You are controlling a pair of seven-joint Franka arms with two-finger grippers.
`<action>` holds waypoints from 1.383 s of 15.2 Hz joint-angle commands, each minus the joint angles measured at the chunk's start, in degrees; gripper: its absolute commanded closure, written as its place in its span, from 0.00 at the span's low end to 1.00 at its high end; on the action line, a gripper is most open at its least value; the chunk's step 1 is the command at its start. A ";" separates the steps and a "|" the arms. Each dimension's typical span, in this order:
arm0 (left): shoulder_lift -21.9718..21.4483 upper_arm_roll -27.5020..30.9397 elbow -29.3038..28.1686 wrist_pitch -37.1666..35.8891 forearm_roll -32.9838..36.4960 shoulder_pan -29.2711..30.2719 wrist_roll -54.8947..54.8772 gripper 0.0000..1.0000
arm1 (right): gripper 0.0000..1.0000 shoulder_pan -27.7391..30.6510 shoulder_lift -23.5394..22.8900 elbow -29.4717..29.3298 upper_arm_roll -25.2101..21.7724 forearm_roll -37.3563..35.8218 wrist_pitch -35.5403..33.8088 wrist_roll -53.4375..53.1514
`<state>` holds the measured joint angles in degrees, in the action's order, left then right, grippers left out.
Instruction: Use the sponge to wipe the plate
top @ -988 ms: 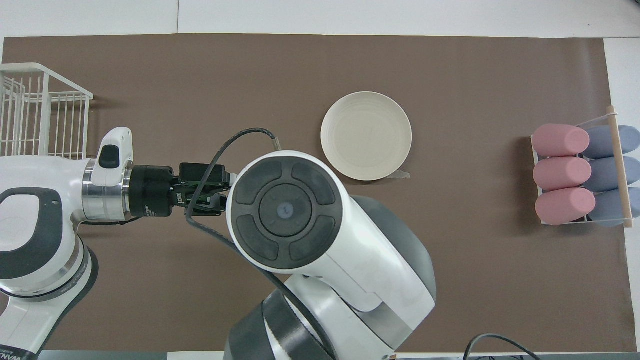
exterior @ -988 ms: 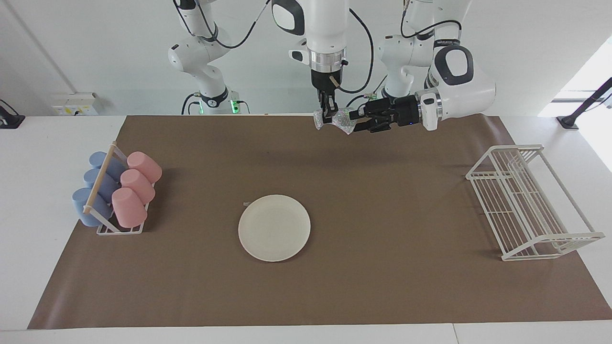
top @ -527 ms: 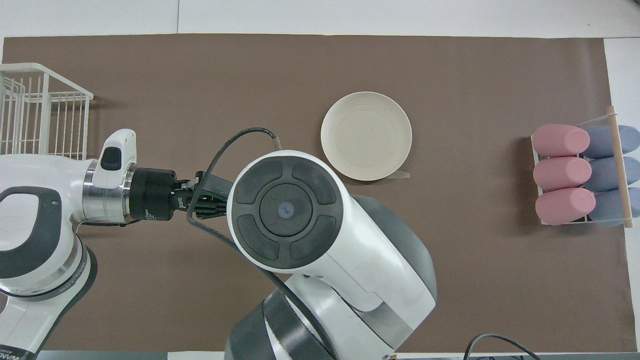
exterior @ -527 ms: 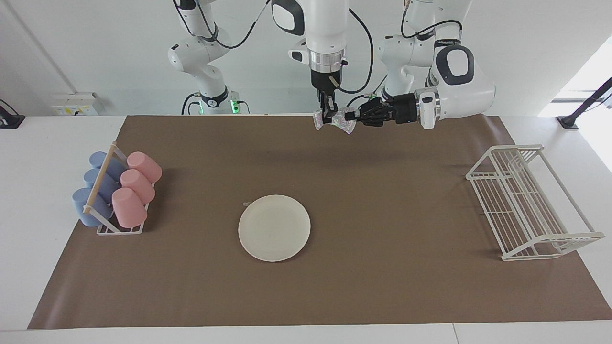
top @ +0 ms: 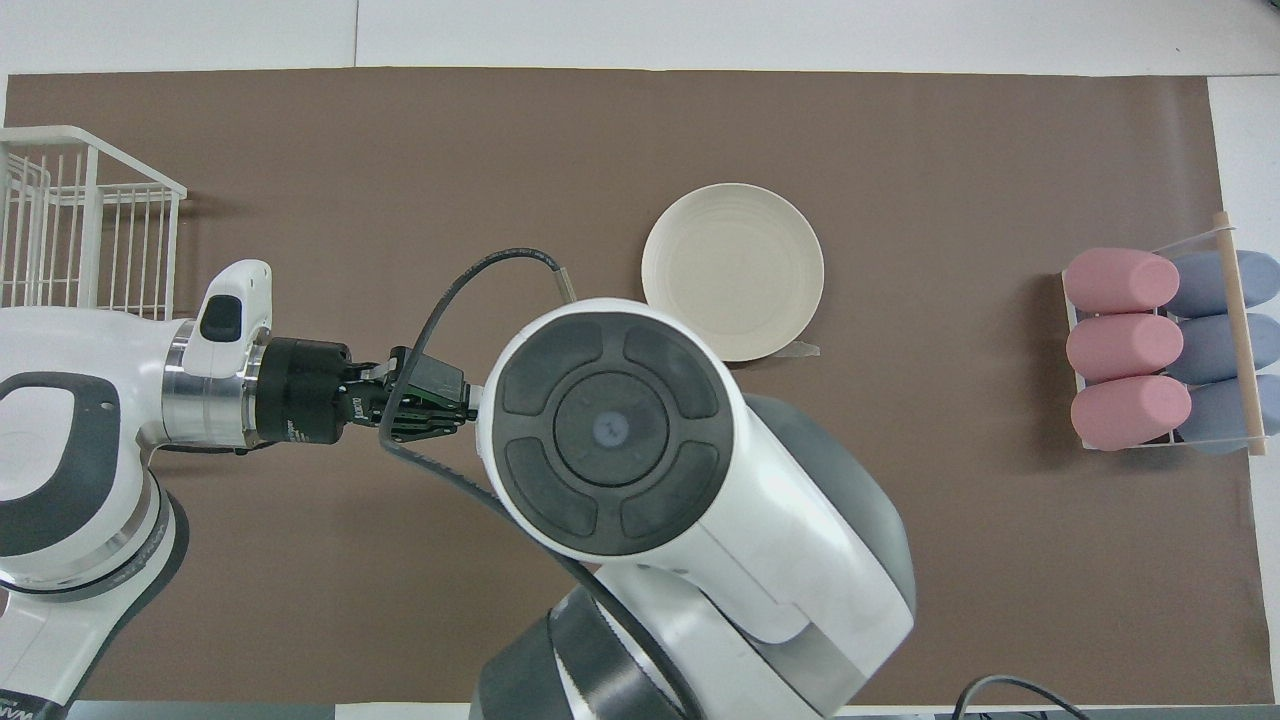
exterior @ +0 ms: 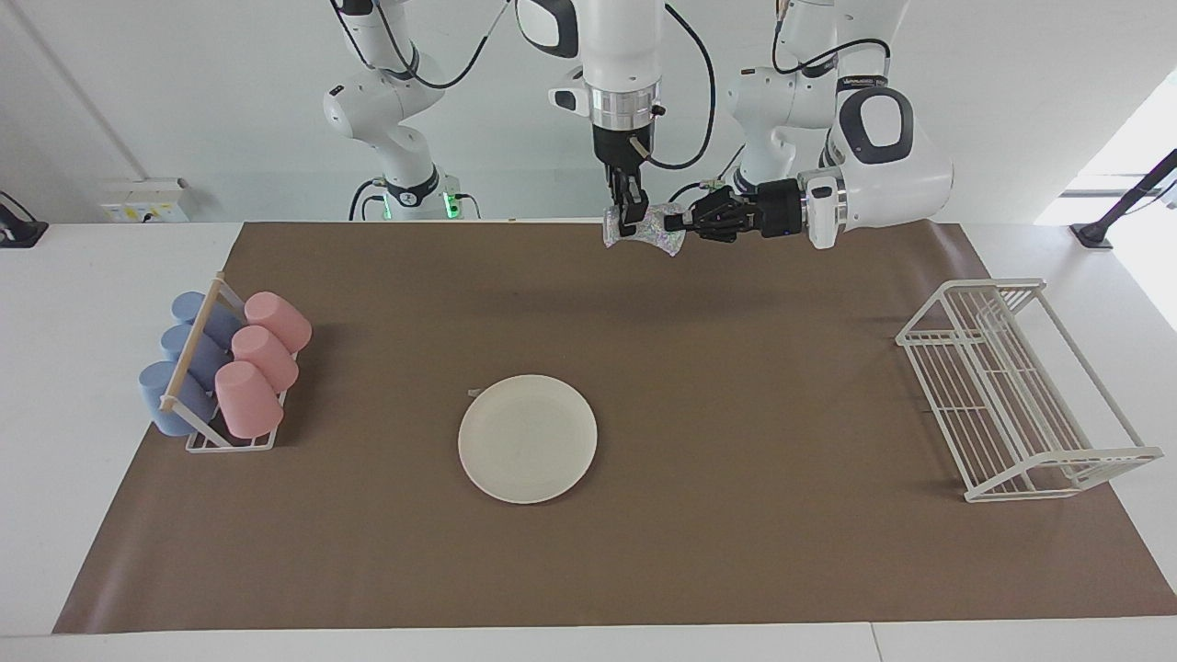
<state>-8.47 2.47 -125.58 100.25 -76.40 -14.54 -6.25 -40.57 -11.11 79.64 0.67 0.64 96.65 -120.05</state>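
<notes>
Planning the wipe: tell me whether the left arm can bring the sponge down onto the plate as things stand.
Probably yes. The left gripper is shut on the sponge, nothing lies on the plate, but the right gripper is at the sponge too.

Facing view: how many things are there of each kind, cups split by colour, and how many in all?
Pink cups: 3
Blue cups: 3
Cup rack: 1
Plate: 1
Sponge: 1, held up in the air between the two arms
White wire rack: 1
Total: 10
</notes>
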 commanded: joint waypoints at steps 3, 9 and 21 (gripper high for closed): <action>-0.15 0.61 0.86 -2.16 6.33 3.20 2.99 1.00 | 0.00 6.98 5.65 3.94 -0.14 -0.91 -3.39 16.99; 0.73 0.61 6.04 -4.01 21.52 8.91 9.73 1.00 | 0.00 18.14 7.77 3.94 -0.23 -0.91 -9.19 48.88; 9.96 0.35 27.74 -9.54 64.58 10.76 23.82 1.00 | 0.00 31.87 9.53 4.03 -0.31 -1.00 -17.99 99.00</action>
<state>-1.48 3.16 -103.81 94.05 -18.67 -3.28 15.90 -9.68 -3.21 81.76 -0.36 0.61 78.68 -28.31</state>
